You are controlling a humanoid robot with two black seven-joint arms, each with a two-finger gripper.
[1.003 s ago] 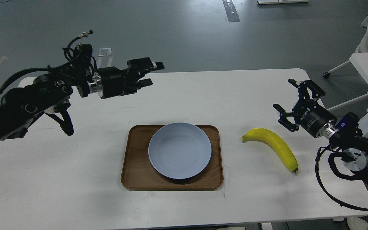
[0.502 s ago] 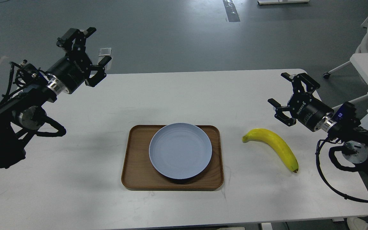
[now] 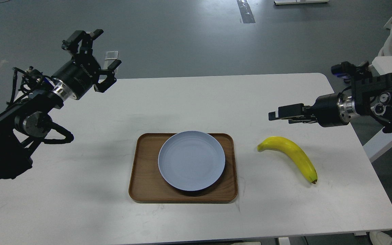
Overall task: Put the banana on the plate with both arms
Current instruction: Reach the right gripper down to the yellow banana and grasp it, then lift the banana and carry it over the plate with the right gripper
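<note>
**Both claws empty, banana on the table**

The left gripper (image 3: 98, 54) has its fingers spread wide, holding nothing, above the table's far left corner. The right gripper (image 3: 277, 114) is seen edge-on, so its gap cannot be told; it touches nothing. Just nearer lies the banana (image 3: 291, 154) on the white table (image 3: 80, 204), right of the plate (image 3: 191, 160) on the wooden tray (image 3: 141, 177).
</note>
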